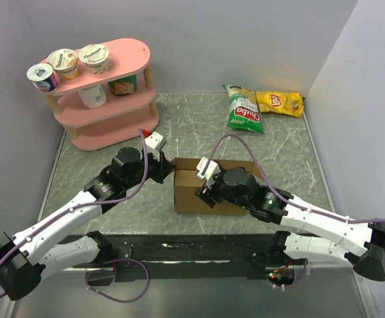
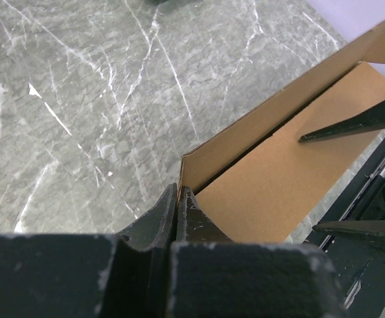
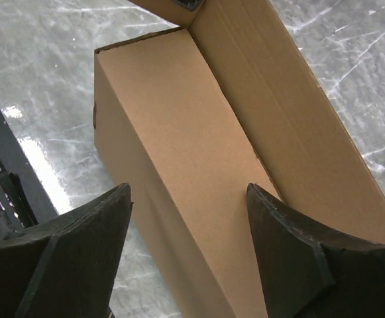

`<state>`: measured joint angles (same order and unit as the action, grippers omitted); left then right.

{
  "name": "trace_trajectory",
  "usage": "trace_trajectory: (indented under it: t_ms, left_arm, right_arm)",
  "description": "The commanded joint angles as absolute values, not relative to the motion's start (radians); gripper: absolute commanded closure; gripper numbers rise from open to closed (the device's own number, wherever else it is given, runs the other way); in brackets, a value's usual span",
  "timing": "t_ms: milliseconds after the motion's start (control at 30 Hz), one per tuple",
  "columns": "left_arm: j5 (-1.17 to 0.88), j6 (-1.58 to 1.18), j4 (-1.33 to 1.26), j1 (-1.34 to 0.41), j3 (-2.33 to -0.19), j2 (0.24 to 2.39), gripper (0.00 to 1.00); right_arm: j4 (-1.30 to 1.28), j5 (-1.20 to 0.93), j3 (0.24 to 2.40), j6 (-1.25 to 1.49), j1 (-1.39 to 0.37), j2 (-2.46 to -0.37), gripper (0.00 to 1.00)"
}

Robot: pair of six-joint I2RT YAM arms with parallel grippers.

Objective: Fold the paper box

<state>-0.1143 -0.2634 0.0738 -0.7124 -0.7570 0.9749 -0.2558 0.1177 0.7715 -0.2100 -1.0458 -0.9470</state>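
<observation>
The paper box [image 1: 187,197] lies at the centre of the table [image 1: 199,129]. Its long axis runs left to right, and 1 flap is raised along the far side.

The right gripper [image 1: 202,184] hangs at the near edge of the box's top panel. Its jaws are apart and astride the panel's near edge; contact cannot be confirmed.

The left gripper [image 1: 166,165] sits at the box's left end, jaws together, tips at the flap's corner. The left arm is judged nearer the flap.

The pink shelf [image 1: 106,112] and chip bags [image 1: 262,106] stand well apart from the box. Nothing appears to obstruct either arm.

Closed end effector [image 2: 177,193] beside paper box [image 2: 278,179]
</observation>
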Motion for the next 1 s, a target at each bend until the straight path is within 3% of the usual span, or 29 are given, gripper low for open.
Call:
trace_trajectory:
  t_ms: [0,433,967]
  left_arm:
    - [-0.117,-0.253,0.038,-0.721,-0.77,0.956,0.99]
    - [-0.084,-0.466,0.101,-0.723,-0.862,1.051,0.99]
    - [0.087,-0.601,0.032,-0.836,-0.716,0.988,0.99]
  right_arm:
    - [-0.249,0.083,0.75,-0.184,-1.051,-0.969,0.27]
    - [-0.207,0.215,0.664,-0.104,-1.135,-0.94,0.33]
    - [-0.169,0.279,0.626,-0.083,-1.184,-0.94,0.34]
